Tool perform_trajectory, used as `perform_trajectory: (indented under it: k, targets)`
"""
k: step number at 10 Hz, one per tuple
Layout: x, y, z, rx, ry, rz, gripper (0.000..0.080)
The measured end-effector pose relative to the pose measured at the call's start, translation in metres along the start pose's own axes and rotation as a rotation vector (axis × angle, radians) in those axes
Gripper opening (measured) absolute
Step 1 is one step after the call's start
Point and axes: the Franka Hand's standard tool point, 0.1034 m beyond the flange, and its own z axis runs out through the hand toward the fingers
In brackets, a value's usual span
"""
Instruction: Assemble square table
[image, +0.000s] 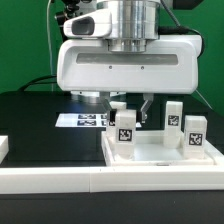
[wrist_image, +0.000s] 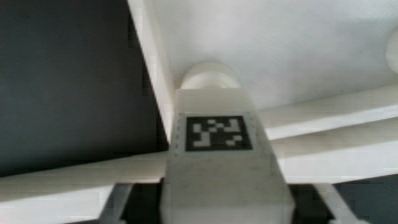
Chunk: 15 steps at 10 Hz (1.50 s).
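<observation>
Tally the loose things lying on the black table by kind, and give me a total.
Square tabletop: 1
Tagged legs: 4, one half hidden behind the front one
Marker board: 1
Long white border rail: 1
White piece cut off at the exterior view's left edge: 1
Total: 8

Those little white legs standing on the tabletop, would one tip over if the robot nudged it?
Not the one in the gripper. The leg by the gripper stands upright, taller than wide, but the gripper holds it, so a push near its top should not topple it. It looks like stiff plastic, so it should not bend. Its smooth sides may slip in a loose grip. The tabletop rim might stop a slide.
</observation>
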Motion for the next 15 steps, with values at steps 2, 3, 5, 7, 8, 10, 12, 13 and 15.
perform_trajectory:
  k: [2, 3, 5, 7, 8, 10, 12, 13, 15]
  targets:
    - [-0.0001, -0.0001, 0.0002, 0.001, 0.000, 0.121, 0.0288]
    - [-0.0002, -0.0002, 0.0004, 0.001, -0.001, 0.188, 0.0288]
    - [-0.0011, -0.0029, 0.0012, 0.006, 0.025, 0.435, 0.0290]
    - [-0.0014, -0.0024, 0.0013, 0.006, 0.036, 0.655, 0.0290]
    - [-0.0009, -0.0025, 0.0015, 0.012, 0.043, 0.737, 0.0290]
    - [-0.0005, -0.0030, 0.0016, 0.019, 0.045, 0.933, 0.0290]
    - [-0.0014, -0.0040, 0.0019, 0.018, 0.043, 1.137, 0.0290]
    - [-0.0020, -0.0047, 0.0021, 0.024, 0.037, 1.236, 0.0290]
    - [-0.0021, -0.0082, 0.0024, 0.029, 0.011, 1.469, 0.0290]
